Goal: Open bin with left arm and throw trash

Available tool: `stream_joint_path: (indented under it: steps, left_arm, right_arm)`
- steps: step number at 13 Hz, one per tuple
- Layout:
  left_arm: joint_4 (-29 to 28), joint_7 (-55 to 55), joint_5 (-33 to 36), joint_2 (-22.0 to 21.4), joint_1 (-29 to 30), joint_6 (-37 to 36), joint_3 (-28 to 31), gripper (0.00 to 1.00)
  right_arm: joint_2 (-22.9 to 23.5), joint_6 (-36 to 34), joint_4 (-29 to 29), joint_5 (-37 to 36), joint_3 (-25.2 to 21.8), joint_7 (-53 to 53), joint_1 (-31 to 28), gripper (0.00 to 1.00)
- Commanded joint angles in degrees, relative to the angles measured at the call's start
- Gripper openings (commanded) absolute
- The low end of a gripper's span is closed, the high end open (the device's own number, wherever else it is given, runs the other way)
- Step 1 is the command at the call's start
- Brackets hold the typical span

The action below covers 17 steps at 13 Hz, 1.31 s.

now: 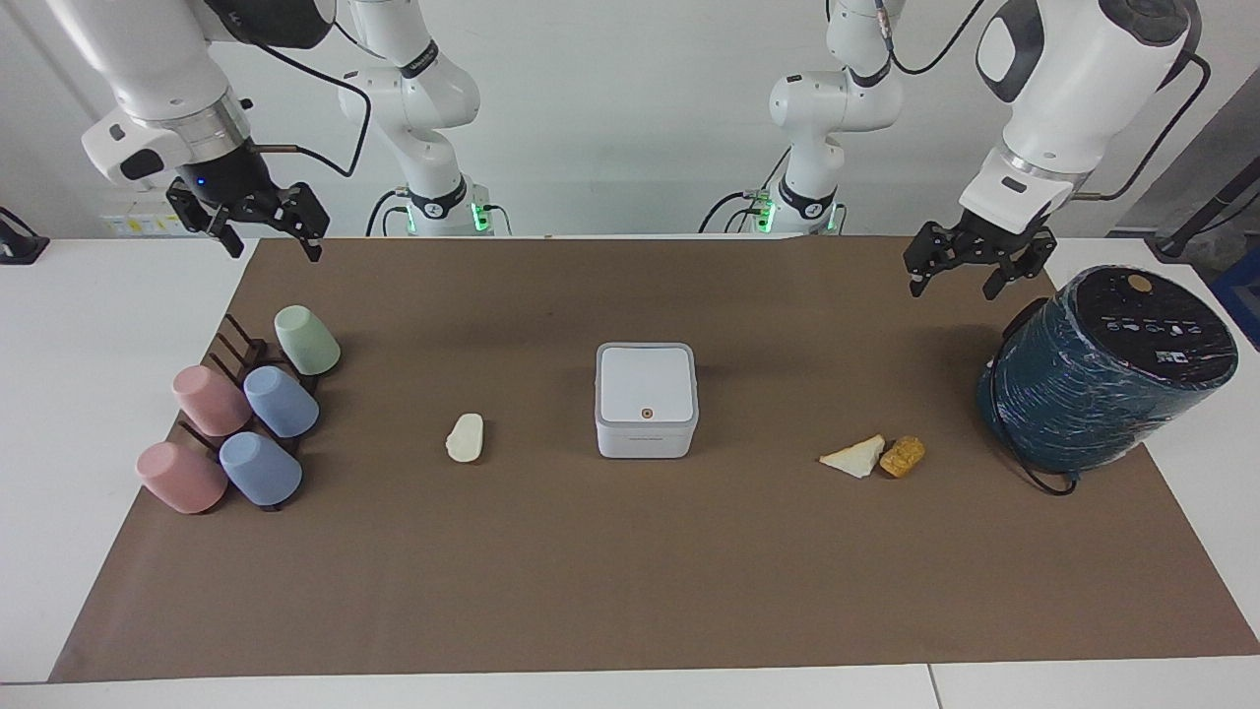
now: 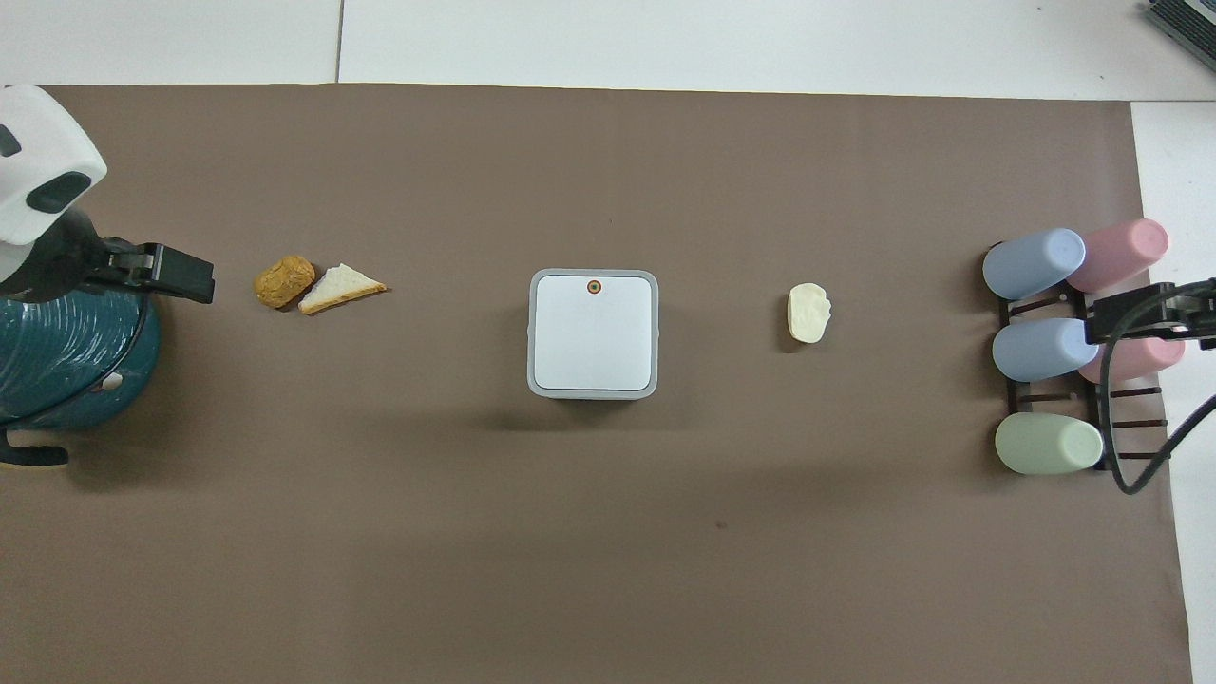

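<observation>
The white square bin stands mid-mat with its lid shut, the orange-brown button on the lid's edge farthest from the robots; it also shows in the overhead view. A cream oval lump lies beside it toward the right arm's end. A pale wedge and a golden-brown chunk lie together toward the left arm's end. My left gripper hangs open and empty in the air over the mat beside the teal cylinder. My right gripper hangs open and empty over the mat's corner by the cup rack.
A big dark teal wrapped cylinder stands upright at the left arm's end of the mat. A dark rack with several pastel cups stands at the right arm's end. The brown mat covers the table.
</observation>
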Motion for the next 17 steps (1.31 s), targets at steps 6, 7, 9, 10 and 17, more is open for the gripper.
stream_joint_path:
  steps: [6,7,9,10,17]
  left_arm:
    - [-0.8,-1.2,0.0,0.1,-3.7,1.1,0.6,1.00]
    - [-0.8,-3.9,-0.4,0.2,-4.8,1.7,0.6,0.99]
    - [-1.0,-7.7,-4.8,1.8,-7.4,4.1,0.7,0.90]
    - [-0.9,-10.4,-5.2,2.8,-9.5,5.3,0.7,0.88]
    - [-1.2,-22.7,-8.0,10.8,-17.7,20.6,0.6,0.81]
  right_arm:
    - [-0.5,0.1,-0.4,-0.5,0.2,0.9,0.0,1.00]
    - [-0.5,0.1,-0.5,-0.4,0.2,0.8,0.0,1.00]
    - [-0.6,0.1,-0.5,-0.4,0.2,0.8,-0.1,1.00]
    - [-0.6,0.1,-0.6,-0.4,0.2,0.8,-0.1,1.00]
    - [-0.8,0.1,-0.8,-0.4,0.2,0.8,-0.1,1.00]
